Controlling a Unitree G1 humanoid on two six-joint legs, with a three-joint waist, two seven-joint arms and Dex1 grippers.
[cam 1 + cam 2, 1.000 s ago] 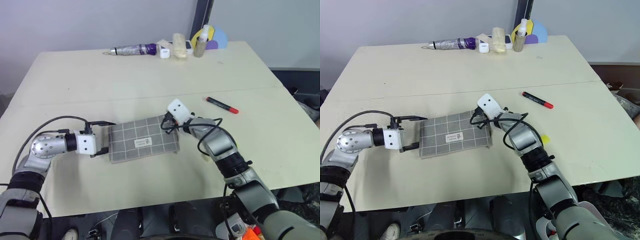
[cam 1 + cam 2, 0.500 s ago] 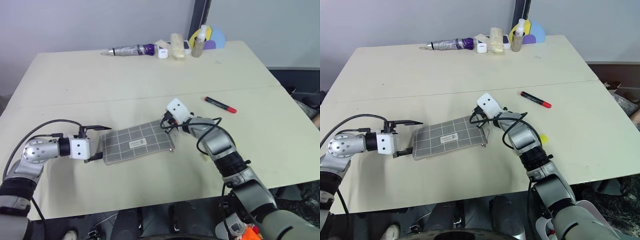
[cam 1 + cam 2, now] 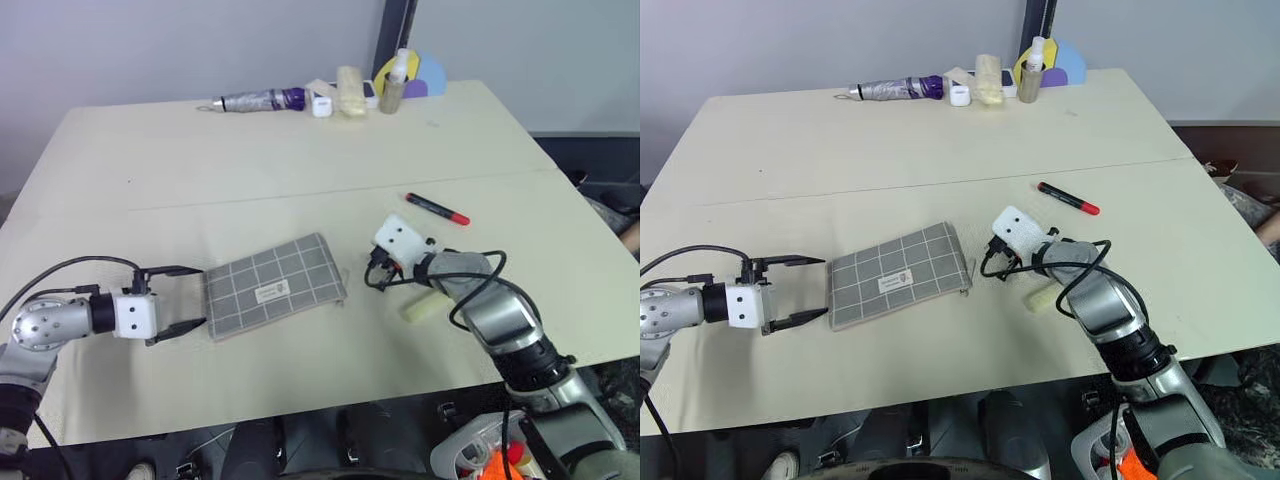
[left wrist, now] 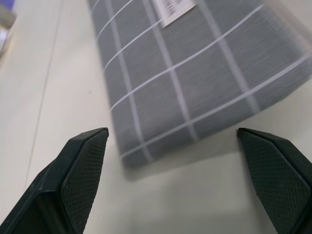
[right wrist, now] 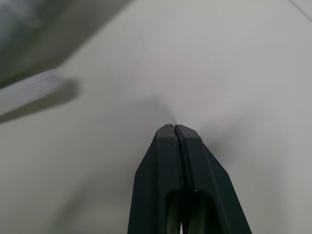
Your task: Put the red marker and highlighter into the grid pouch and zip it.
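The grid pouch [image 3: 275, 287] lies flat on the table, slightly tilted, with its white label up. My left gripper [image 3: 190, 298] is open just off the pouch's left end, its black fingers [image 4: 85, 161] either side of that edge without touching it. My right gripper [image 3: 372, 276] is shut on nothing, a short way off the pouch's right end, its tip [image 5: 173, 127] over bare table. The pale yellow-green highlighter [image 3: 420, 308] lies on the table beside my right forearm. Farther back on the right, well beyond my right gripper, is the red marker [image 3: 437, 209].
Along the table's far edge [image 3: 150, 105] stand a silver-and-purple tube [image 3: 255, 100], a small white item [image 3: 320, 106], a cream roll [image 3: 350, 79], a spray bottle [image 3: 397, 84] and a yellow-and-blue disc [image 3: 428, 70]. The near edge runs just below both arms.
My right gripper has left the pouch's right end and drawn back to the right, uncovering the highlighter. My left gripper has pulled back off the pouch's left end. The pouch now lies tilted.
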